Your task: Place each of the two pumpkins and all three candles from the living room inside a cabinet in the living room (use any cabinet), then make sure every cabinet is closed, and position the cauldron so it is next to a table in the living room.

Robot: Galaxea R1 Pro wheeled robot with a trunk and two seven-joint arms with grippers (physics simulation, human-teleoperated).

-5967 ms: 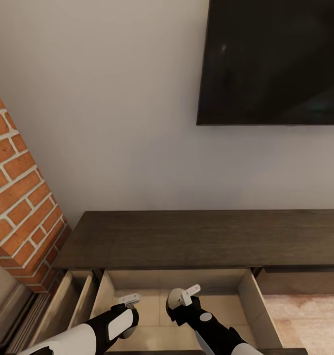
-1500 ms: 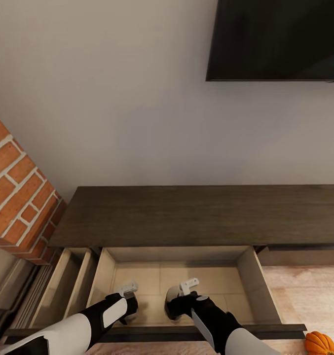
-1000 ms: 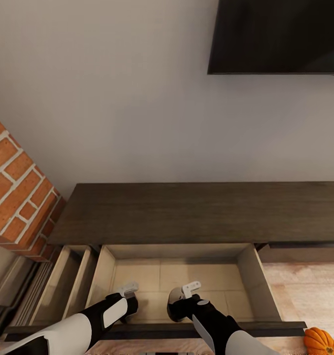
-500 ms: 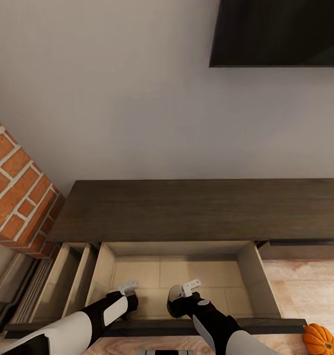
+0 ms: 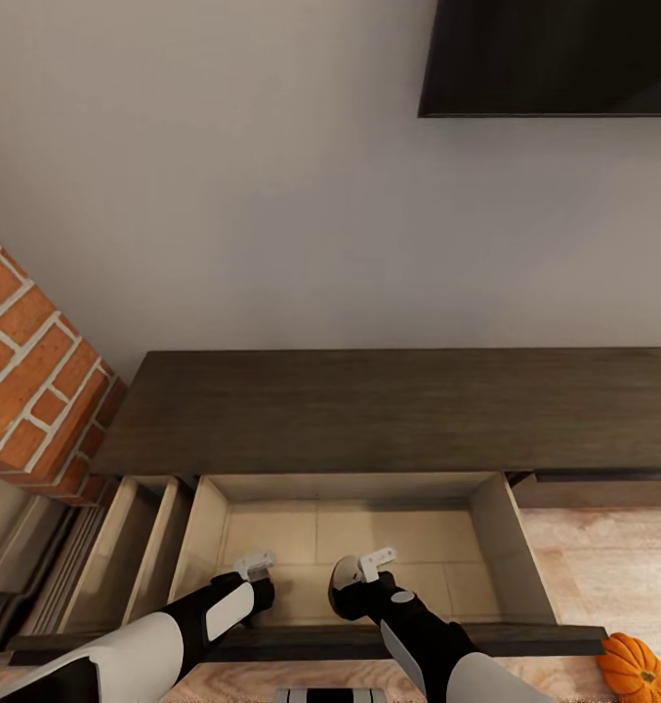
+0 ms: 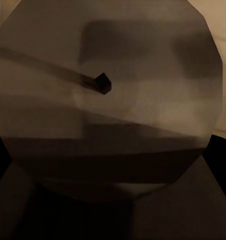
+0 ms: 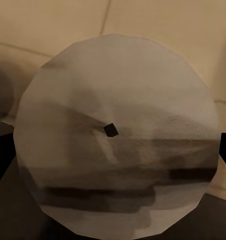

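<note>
Both grippers hold candles (image 7: 115,135) (over open cabinet (image 5: 369,410))

I can read no text, label, brand, number or sign anywhere in front of me. The dark screen (image 5: 555,57) at the upper right of the head view is blank, and the cabinet (image 5: 389,410) top and its open drawer carry no markings.

The pumpkin (image 5: 638,669) is cut off by the frame's edge. Each wrist's candle (image 6: 107,95) (image 7: 118,135) hides the fingers beyond it.
</note>
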